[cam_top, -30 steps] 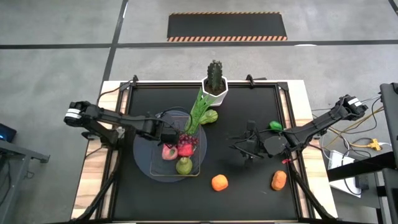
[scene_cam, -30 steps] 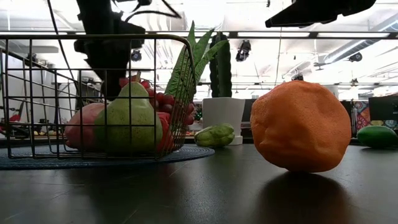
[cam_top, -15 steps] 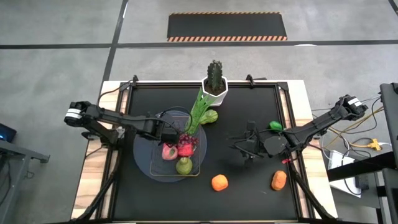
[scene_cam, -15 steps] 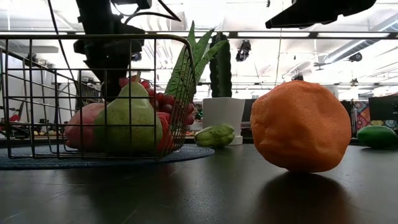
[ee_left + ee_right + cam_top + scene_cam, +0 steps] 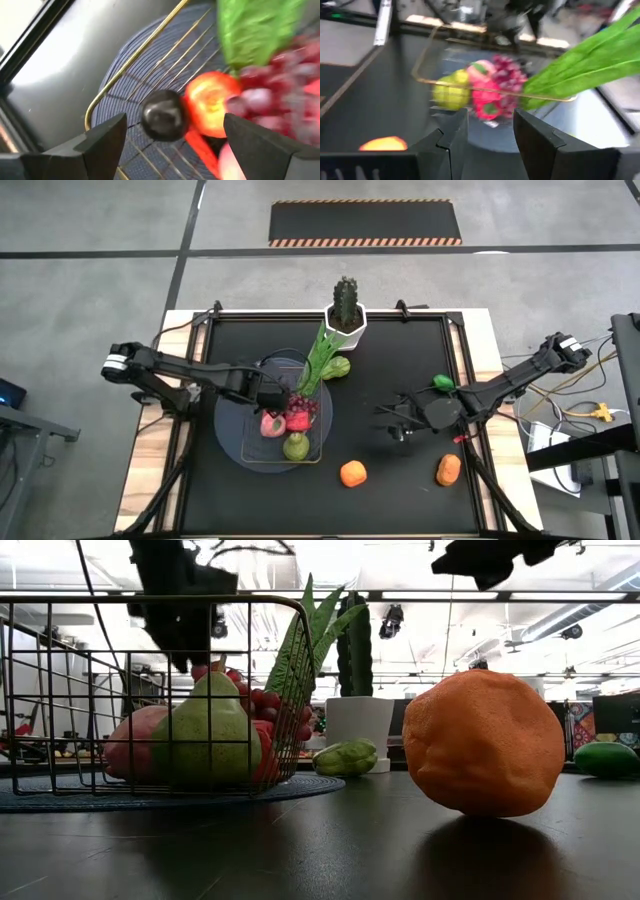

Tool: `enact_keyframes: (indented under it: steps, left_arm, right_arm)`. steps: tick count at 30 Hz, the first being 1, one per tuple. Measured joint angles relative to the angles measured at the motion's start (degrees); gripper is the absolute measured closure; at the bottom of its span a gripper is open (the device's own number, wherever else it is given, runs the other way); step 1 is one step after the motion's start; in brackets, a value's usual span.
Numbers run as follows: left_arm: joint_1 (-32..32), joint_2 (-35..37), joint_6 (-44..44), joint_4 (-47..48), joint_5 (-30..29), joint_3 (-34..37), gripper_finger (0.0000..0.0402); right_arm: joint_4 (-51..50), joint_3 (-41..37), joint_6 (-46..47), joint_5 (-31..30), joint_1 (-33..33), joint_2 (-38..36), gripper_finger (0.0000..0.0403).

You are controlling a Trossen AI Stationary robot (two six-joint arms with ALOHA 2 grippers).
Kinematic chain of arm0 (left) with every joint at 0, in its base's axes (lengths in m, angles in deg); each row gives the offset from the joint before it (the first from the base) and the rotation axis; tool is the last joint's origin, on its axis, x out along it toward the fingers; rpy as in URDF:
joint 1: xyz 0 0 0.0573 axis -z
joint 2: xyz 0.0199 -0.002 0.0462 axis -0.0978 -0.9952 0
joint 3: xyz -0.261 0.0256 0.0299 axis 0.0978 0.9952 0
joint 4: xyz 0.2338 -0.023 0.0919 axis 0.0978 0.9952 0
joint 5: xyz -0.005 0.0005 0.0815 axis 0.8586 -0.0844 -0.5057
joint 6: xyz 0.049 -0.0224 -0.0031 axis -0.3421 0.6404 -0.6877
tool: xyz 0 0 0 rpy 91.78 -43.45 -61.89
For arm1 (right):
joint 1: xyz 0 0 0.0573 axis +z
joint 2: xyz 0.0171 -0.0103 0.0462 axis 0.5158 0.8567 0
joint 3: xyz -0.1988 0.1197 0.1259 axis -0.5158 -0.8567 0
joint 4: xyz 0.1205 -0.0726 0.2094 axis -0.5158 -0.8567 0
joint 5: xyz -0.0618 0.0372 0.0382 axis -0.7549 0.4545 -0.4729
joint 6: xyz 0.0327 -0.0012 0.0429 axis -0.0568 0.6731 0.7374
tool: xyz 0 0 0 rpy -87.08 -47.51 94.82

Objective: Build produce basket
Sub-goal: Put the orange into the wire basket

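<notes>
The wire basket stands on a round grey-blue disc left of the table's middle. It holds a pink apple, a red fruit, a green pear and purple grapes. A long green leafy stalk leans over its far rim. My left gripper hovers open over the basket's left part. In the left wrist view a dark round thing shows between its fingers; touching or not, I cannot tell. My right gripper is open and empty right of the basket.
An orange and an orange-red piece lie near the front edge. A green fruit lies at the right, a pale green one by the stalk. A cactus in a white pot stands at the far edge.
My left gripper has risen a little above the basket. My right gripper has shifted slightly toward the near edge. The produce and basket have stayed in place.
</notes>
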Motion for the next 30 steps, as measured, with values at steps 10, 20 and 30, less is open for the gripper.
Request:
enact_keyframes:
  steps: [10,20,30]
  left_arm:
    - [9.3,1.97,-5.24,-12.57,-8.67,-5.12,0.0088]
    - [20.36,1.36,-23.83,-46.46,-11.97,-1.53,0.0088]
    - [23.15,0.93,-34.72,-58.96,-12.33,-1.41,0.0088]
  right_arm:
    - [-11.39,2.78,13.25,14.55,0.13,0.09,0.0257]
    - [-10.34,2.84,12.69,13.5,5.76,6.28,0.0276]
    - [-10.77,6.69,13.7,15.43,7.78,14.48,0.0281]
